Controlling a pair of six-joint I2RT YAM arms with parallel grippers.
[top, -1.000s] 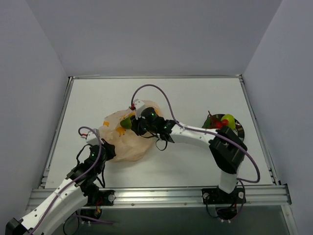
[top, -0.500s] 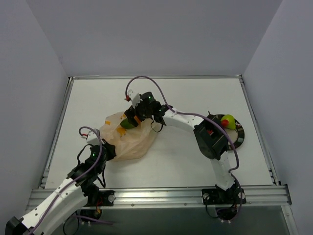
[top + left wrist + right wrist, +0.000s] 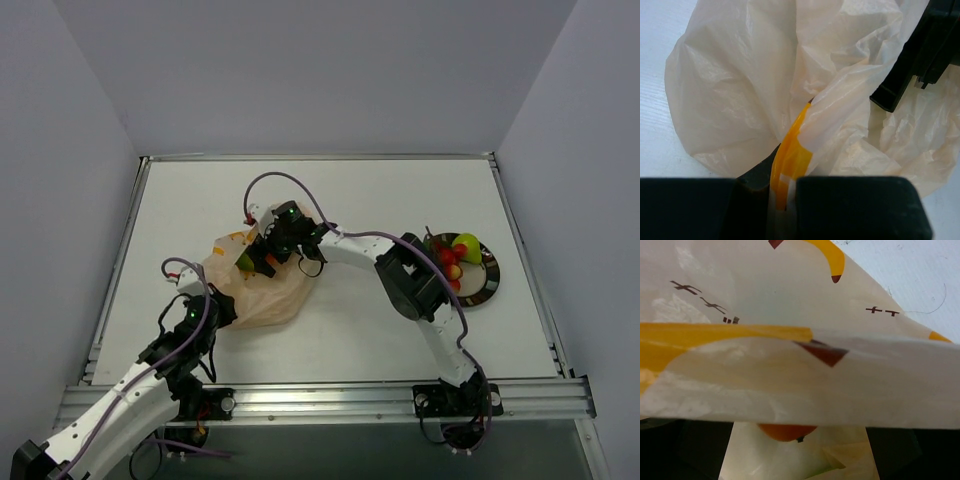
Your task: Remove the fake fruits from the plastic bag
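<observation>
Right of bag (image 3: pixel 262 298), plate (image 3: pixel 489 285) (fruits (image 3: pixel 466 244)), arm (image 3: pixel 405 287) overlapping

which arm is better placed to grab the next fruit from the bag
Right: the right gripper is open at the plastic bag's mouth with an orange fruit ahead; the left gripper is pinching the bag.

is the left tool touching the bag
Touching. The left wrist view shows the left tool shut on a bunched fold of the bag, the plastic pinched between its fingers.

lab test cell: white table (image 3: pixel 350 335), plain grey walls (image 3: pixel 300 70), aluminium rail (image 3: pixel 320 400).
</observation>
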